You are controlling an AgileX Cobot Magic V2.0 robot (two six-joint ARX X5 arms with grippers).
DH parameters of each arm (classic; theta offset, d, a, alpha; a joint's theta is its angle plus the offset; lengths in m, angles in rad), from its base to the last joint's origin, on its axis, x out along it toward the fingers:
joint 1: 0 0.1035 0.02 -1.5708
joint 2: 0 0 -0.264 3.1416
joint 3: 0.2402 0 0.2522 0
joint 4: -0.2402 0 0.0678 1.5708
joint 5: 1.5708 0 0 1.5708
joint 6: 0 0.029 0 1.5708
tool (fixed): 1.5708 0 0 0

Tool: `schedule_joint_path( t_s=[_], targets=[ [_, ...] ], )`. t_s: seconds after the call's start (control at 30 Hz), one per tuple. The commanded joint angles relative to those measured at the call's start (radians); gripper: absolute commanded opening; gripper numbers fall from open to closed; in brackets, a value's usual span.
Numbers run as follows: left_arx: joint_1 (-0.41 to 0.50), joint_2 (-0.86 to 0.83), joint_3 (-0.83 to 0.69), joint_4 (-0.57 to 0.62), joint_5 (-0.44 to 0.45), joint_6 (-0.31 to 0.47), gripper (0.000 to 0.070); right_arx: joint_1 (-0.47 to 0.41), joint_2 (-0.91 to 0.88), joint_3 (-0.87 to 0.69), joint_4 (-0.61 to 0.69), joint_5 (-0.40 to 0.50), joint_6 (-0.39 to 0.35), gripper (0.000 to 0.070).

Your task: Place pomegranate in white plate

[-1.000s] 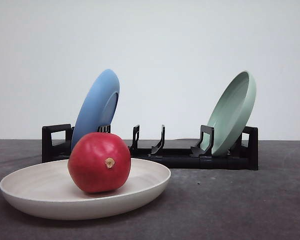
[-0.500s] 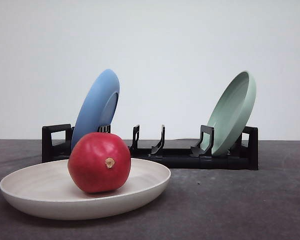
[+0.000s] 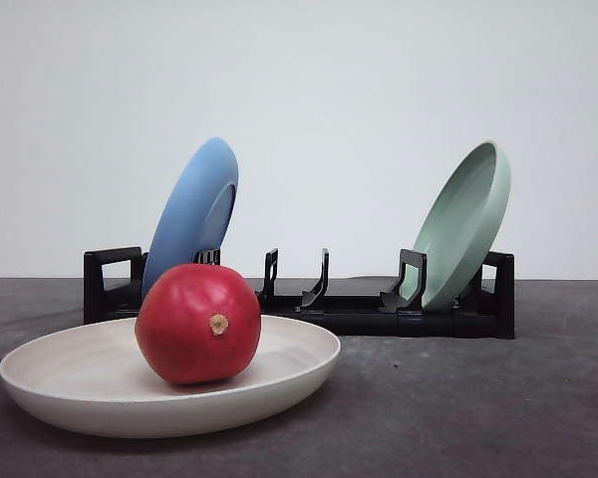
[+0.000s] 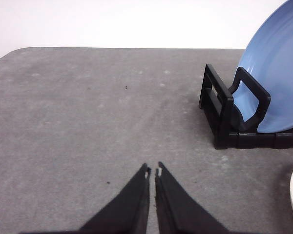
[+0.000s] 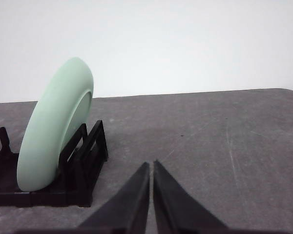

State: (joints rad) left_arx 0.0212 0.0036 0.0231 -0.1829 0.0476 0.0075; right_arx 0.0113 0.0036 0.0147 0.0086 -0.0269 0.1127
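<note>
The pomegranate (image 3: 197, 324) rests inside the white plate (image 3: 60, 373), in front of the dish rack (image 3: 379, 317); the task looks complete. Left gripper (image 4: 153, 171) and right gripper (image 5: 151, 165) have fingers together, holding nothing.

Open above pomegranate (image 3: 197, 324); black rack (image 3: 359, 309) with 2 tilted plates stands just behind

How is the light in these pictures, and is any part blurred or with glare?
Front view: soft even light, a mild sheen on the pomegranate, a faint shadow under the white plate, all sharp. Left wrist view: the left gripper is dark and blurred. Right wrist view: the right gripper is blurred too; the background is bright white.
</note>
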Motion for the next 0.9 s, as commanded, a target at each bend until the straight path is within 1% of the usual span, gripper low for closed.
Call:
schedule_joint_path(
  t_s=[0.0, 0.87],
  targets=[
    [-0.002, -0.001, -0.011, 0.003, -0.003, 0.007, 0.0, 0.0, 0.0, -0.004, 0.011, 0.001, 0.01, 0.0006],
    [-0.002, -0.001, -0.011, 0.003, -0.003, 0.007, 0.0, 0.0, 0.0, -0.004, 0.011, 0.001, 0.01, 0.0006]
  ],
)
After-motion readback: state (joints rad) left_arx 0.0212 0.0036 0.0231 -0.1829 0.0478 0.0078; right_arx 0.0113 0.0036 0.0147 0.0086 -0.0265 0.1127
